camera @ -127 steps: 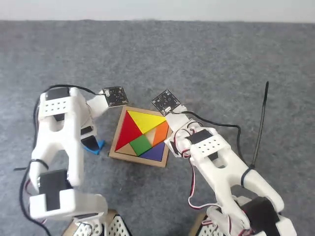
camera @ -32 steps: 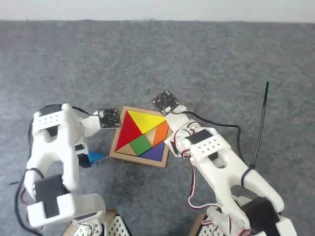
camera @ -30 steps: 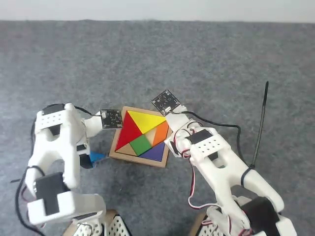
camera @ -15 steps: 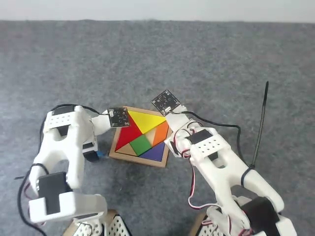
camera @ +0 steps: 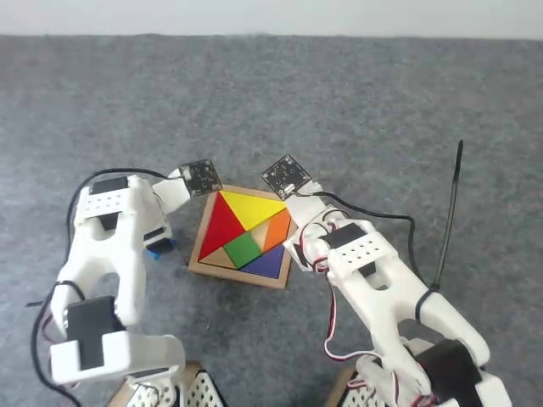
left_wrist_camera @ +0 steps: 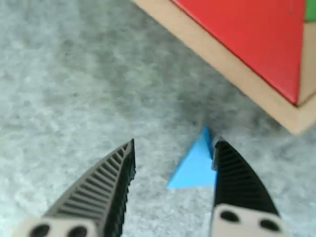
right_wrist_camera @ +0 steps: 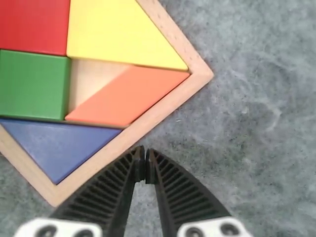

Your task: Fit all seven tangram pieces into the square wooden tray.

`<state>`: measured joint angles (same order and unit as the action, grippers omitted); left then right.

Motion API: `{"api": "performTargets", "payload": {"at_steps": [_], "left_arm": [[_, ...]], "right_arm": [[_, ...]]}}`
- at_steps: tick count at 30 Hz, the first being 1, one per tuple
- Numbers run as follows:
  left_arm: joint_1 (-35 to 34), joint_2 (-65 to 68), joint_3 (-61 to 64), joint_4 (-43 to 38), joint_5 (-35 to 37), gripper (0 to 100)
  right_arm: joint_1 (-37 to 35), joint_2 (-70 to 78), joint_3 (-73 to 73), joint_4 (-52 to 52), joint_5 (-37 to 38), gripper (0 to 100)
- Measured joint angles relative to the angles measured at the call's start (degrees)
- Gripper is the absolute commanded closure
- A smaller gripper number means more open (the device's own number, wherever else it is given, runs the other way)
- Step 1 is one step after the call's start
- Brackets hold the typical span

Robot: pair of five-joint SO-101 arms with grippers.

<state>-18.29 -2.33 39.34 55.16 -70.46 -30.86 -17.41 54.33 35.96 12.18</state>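
Wooden tray [camera: 237, 275] holds red triangle [camera: 222, 227], yellow triangle [camera: 250, 208], green square [camera: 243, 248], orange parallelogram [camera: 276, 233], indigo triangle [camera: 265, 263]. My left fingers [left_wrist_camera: 111, 185] spread around the light-blue triangle [left_wrist_camera: 195, 165]; right fingers [right_wrist_camera: 118, 182] pressed together, empty.

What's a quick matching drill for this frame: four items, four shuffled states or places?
Items
1. left claw
2. right claw
3. light blue triangle
4. orange parallelogram

States or places
A. in the tray, beside a bare gap
B. shut, over the carpet just off the tray's edge
C. lying on the carpet, outside the tray
D. open, straddling a piece

Pairs: 1-D, 2-B, 3-C, 4-A
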Motion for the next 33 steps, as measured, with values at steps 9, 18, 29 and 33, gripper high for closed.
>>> {"api": "performTargets", "payload": {"at_steps": [9, 18, 29, 33], "left_arm": [[-0.09, 0.00, -6.95, 5.27, 12.48, 76], [-0.09, 0.00, -17.05, 23.38, 8.62, 76], [-5.36, 0.00, -7.30, 15.65, -14.24, 76], [-4.13, 0.00, -2.99, 11.52, -14.07, 76]], "right_arm": [[0.00, 0.00, 0.00, 0.00, 0.00, 99.1], [0.00, 0.00, 0.00, 0.00, 0.00, 99.1], [0.00, 0.00, 0.00, 0.00, 0.00, 99.1], [0.00, 0.00, 0.00, 0.00, 0.00, 99.1]]}}
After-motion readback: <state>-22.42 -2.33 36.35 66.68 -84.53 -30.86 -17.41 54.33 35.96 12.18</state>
